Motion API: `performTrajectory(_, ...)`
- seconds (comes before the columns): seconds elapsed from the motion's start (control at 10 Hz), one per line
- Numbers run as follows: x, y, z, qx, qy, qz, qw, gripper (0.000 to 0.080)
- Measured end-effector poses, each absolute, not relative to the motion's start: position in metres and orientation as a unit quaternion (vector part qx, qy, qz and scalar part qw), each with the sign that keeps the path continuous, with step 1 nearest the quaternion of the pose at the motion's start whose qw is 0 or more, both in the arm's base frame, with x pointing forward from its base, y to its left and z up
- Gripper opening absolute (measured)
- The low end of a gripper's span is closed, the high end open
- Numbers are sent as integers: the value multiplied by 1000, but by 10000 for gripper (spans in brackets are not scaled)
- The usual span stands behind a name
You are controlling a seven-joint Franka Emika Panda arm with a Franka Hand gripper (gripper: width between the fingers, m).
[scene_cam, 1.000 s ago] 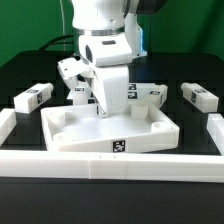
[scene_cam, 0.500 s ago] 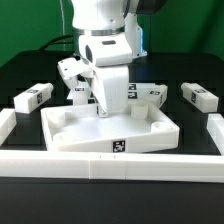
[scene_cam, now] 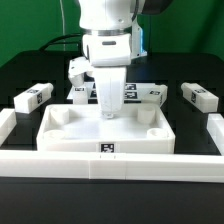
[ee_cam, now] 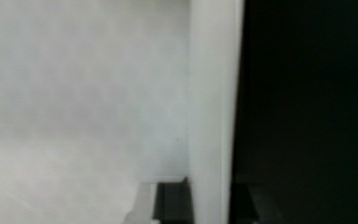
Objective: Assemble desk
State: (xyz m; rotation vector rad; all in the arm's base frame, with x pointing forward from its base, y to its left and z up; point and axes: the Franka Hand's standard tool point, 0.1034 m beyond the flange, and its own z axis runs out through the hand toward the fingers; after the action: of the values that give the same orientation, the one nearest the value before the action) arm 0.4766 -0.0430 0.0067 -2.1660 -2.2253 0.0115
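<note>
Nearest the camera the long white border rail [scene_cam: 60,165] runs across the table; just behind it lies the tabletop [scene_cam: 60,128], rim up and squared to the rail, with a tag [scene_cam: 108,149] on its front wall; the gripper [scene_cam: 108,113] reaches straight down to the tabletop's far wall near its middle; its jaws are closed to a narrow gap, and in the wrist view a thin white wall [ee_cam: 211,90] runs down to the dark fingertips, so I judge it to be pinching that wall, though the contact itself is hidden in the exterior view; beyond lie the four legs, all flat and apart from the tabletop: one [scene_cam: 33,97] at the exterior view's left, one [scene_cam: 198,95] at its right, and two [scene_cam: 80,92] [scene_cam: 150,93] just behind the arm. The step in hand looks like placing the tabletop against the rail; a pinch on one thin wall gives little hold against twist, so slide slowly and level, keep the front wall parallel to the rail, seat it flush before letting go, and lift straight up so the wall is not dragged.
</note>
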Motion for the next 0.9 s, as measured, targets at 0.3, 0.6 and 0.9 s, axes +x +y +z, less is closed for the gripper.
performTrajectory(0.3, 487, -18, 7, -730, -683, 2, 16, 55)
performTrajectory(0.6, 498, 6, 7, -727, -686, -5, 17, 55)
performTrajectory(0.9, 511, 30, 7, -738, -675, -8, 19, 55)
